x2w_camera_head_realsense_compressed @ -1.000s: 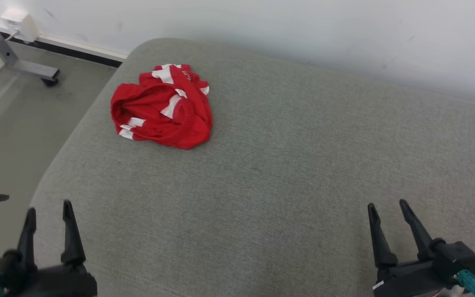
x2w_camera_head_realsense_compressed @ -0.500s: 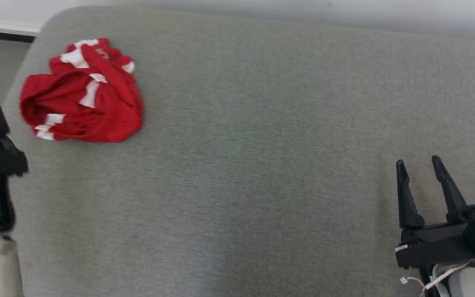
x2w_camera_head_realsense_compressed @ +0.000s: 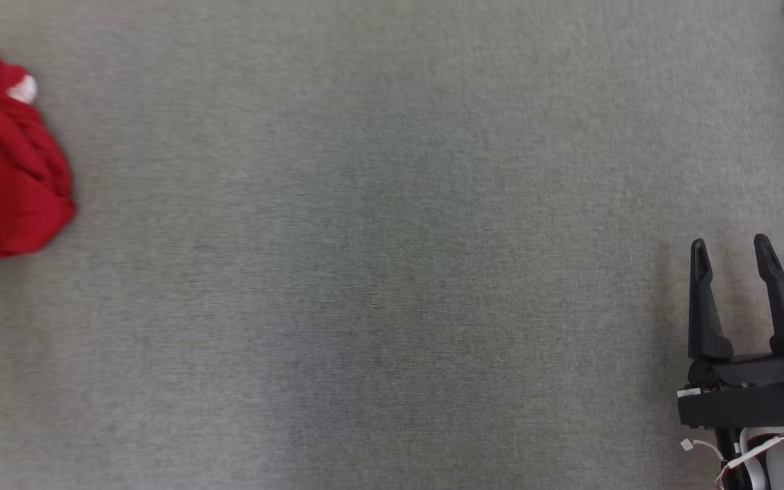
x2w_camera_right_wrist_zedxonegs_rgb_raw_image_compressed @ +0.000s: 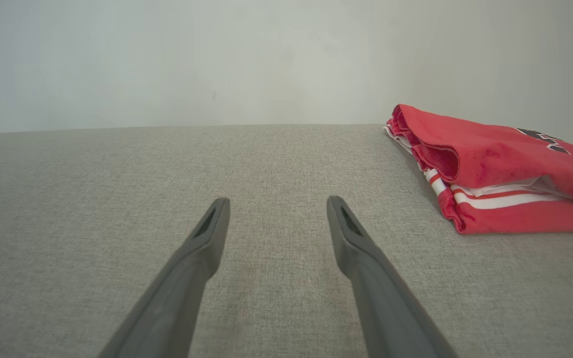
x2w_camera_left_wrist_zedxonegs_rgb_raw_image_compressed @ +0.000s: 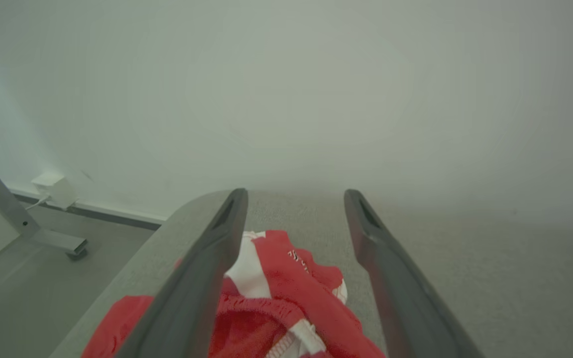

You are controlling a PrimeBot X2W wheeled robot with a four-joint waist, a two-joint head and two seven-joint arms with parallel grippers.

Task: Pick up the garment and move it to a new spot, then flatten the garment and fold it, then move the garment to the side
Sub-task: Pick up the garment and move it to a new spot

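Careful: with your left gripper (x2w_camera_left_wrist_zedxonegs_rgb_raw_image_compressed: 295,196) and right gripper (x2w_camera_head_realsense_compressed: 730,243) both spread wide and empty, the crumpled red jersey (x2w_camera_left_wrist_zedxonegs_rgb_raw_image_compressed: 296,293) lies beneath the left fingers near the grey cushion's (x2w_camera_head_realsense_compressed: 392,272) corner, so a shallow pinch could snag one fold or nudge it off.

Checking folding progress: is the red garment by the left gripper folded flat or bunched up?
Bunched up. The red garment lies in a rumpled heap, white trim twisted through it, ahead of the open left gripper.

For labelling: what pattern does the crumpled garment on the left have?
Crumpled red fabric garment, white bands; best in left wrist view.
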